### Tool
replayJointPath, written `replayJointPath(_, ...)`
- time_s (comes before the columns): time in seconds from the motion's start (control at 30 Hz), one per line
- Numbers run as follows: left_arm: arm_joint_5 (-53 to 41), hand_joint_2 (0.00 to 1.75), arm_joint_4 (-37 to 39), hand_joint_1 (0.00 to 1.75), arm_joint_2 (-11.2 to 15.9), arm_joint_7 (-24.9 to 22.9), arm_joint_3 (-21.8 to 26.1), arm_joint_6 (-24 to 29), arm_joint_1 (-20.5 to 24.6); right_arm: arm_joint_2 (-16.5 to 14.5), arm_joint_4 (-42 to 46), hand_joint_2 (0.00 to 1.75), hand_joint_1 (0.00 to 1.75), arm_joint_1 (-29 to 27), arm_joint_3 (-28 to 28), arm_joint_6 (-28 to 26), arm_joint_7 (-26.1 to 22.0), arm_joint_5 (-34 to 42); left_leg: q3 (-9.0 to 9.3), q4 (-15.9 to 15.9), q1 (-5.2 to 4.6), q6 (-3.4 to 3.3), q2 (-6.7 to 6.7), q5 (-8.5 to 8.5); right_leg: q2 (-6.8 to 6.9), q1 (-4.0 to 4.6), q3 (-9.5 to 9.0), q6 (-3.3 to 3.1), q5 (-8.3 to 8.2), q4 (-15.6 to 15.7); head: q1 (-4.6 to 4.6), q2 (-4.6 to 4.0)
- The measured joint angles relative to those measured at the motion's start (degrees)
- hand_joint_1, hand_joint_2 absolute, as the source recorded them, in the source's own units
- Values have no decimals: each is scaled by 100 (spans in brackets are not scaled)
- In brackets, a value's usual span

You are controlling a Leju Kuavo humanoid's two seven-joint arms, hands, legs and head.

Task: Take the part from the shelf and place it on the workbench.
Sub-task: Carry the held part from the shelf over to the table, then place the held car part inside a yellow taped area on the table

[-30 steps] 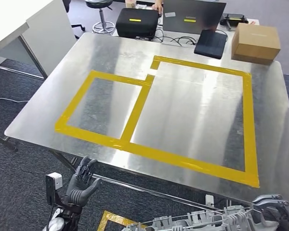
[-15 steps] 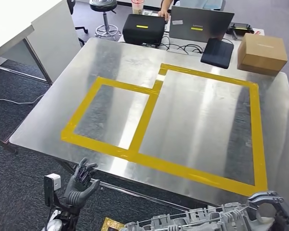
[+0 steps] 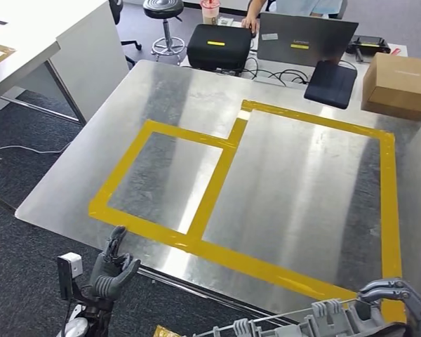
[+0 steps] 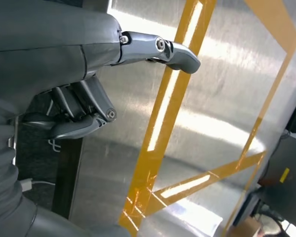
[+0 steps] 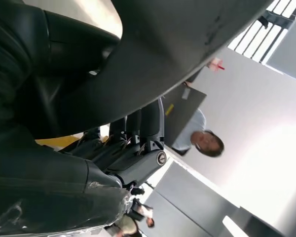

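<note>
Two hands low at the near edge of the broad brushed-metal workbench [image 3: 304,182]. Gripped the long pale-grey ribbed plastic part [image 3: 298,324] in the right hand [image 3: 396,298], dark fingers curled over its right-hand end. Carried it lying crosswise, above the bench's near edge, its right-hand end already over the metal. Held the left hand [image 3: 112,267] empty below the near left stretch of the bench, thumb stuck out and fingers loosely apart, touching nothing.

Judged the pick from the shelf done and the carry to the bench in hand, with the placing not yet begun.

Called for next, on that reading: bringing the part further forward over the surface and lowering it level before letting the fingers go. Took the large yellow-taped rectangle [image 3: 389,203] straight ahead as the likelier spot, being nearer than the small yellow-taped rectangle [image 3: 118,177] to its left, though could not tell for sure. Noted the brown cardboard box [image 3: 401,84] at the far edge, well apart from any landing spot.
</note>
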State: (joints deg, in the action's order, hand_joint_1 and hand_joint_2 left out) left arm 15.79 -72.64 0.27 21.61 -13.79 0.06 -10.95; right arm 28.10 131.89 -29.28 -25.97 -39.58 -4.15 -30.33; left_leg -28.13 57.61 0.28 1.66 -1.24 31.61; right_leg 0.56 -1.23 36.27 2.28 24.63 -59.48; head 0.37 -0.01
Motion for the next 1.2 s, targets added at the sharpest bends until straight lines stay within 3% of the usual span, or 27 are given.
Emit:
replayJointPath(0.07,-3,175,-10,0,10,-13,22,-9,-16,-108,124,175,134,33,160,9,12,-176,-296,520,-4,45,37,253,46,-19,-65,-54,15,58,-36,1)
replayJointPath(0.13,-5,175,-10,0,13,-15,43,-35,-26,-268,267,175,134,100,378,29,-67,-139,-787,1298,0,73,47,530,84,-16,-81,-83,37,68,-52,1)
replayJointPath(0.17,-6,175,-10,0,13,-9,55,-57,-35,-354,337,175,134,138,508,47,-164,-26,-957,1522,6,82,49,537,90,-16,-87,-87,45,67,-57,1)
replayJointPath(0.2,-8,175,-10,0,15,-1,67,-83,-47,-441,402,175,134,178,652,72,-302,134,-1017,1533,16,88,50,424,87,-19,-100,-82,52,67,-57,1)
replayJointPath(0.27,-14,175,-10,0,18,21,87,-137,-72,-634,529,175,134,259,968,160,-660,529,-794,936,45,99,53,-42,73,-32,-140,-46,66,62,-62,1)
replayJointPath(0.33,-20,175,-10,0,12,40,101,-175,-77,-804,638,175,134,340,1259,258,-953,819,-492,242,69,91,55,-361,58,-16,-137,24,97,34,-69,1)
replayJointPath(0.4,-22,175,-10,0,-1,58,108,-196,-70,-909,715,175,134,402,1485,319,-1092,943,-401,19,64,27,54,-399,44,1,-120,98,137,47,-64,1)
replayJointPath(0.5,-32,175,-9,0,-10,121,121,-230,-70,-1048,787,175,134,440,1744,378,-1303,1066,-370,5,69,-113,55,-416,30,-21,-132,176,202,7,-46,1)
replayJointPath(0.57,-38,175,-2,0,-14,194,137,-267,-81,-1138,829,175,134,461,1930,401,-1461,1086,-342,-6,80,-184,60,-419,2,-28,86,203,479,-495,-36,1)
replayJointPath(0.63,-38,175,10,0,-19,245,155,-298,-99,-1202,851,175,134,502,2140,419,-1521,1079,-325,-5,66,-223,58,-397,-25,-26,500,216,833,-1293,-32,1)
replayJointPath(0.67,-38,175,14,0,-20,257,167,-307,-112,-1226,854,175,134,526,2249,443,-1503,1044,-310,-4,59,-231,52,-384,-30,-25,649,219,895,-1549,-32,1)
replayJointPath(0.7,-38,175,16,0,-21,263,183,-312,-128,-1244,854,175,134,552,2360,477,-1463,989,-289,-3,55,-233,44,-367,-31,-24,693,217,840,-1589,-32,1)
replayJointPath(0.73,-38,175,16,0,-23,259,200,-313,-147,-1256,853,175,134,580,2475,517,-1409,930,-258,-3,55,-226,33,-346,-30,-25,615,211,680,-1394,-33,1)
replayJointPath(0.83,-34,175,3,0,-26,206,264,-311,-215,-1263,847,175,134,657,2815,619,-1290,862,-148,-2,43,-152,-19,-262,-10,-21,76,188,135,-283,-28,1)
replayJointPath(0.87,-32,175,-5,0,-25,192,289,-308,-236,-1266,844,175,134,675,2905,636,-1281,865,-125,-10,29,-118,-39,-237,-6,-15,-25,170,72,-87,-32,1)
replayJointPath(1.0,-27,175,-25,0,-9,186,394,-292,-299,-1282,840,175,134,718,3102,654,-1273,881,-119,-80,15,-7,-47,-226,-4,-11,-69,49,45,-1,-46,0)
replayJointPath(1.03,-28,175,-30,0,-4,185,414,-290,-308,-1285,840,175,134,723,3137,658,-1275,878,-120,-102,12,-64,-23,-270,2,-16,-72,41,29,13,-57,0)
replayJointPath(1.13,-29,175,-39,0,5,178,451,-288,-313,-1300,841,175,134,741,3205,668,-1278,876,-132,-170,-7,-327,22,-385,35,-7,-53,39,-4,44,-76,1)
replayJointPath(1.2,-29,175,-40,0,7,176,467,-288,-313,-1306,840,175,134,743,3236,683,-1264,856,-144,-200,-10,-327,23,-405,45,0,-36,26,-14,55,-78,1)
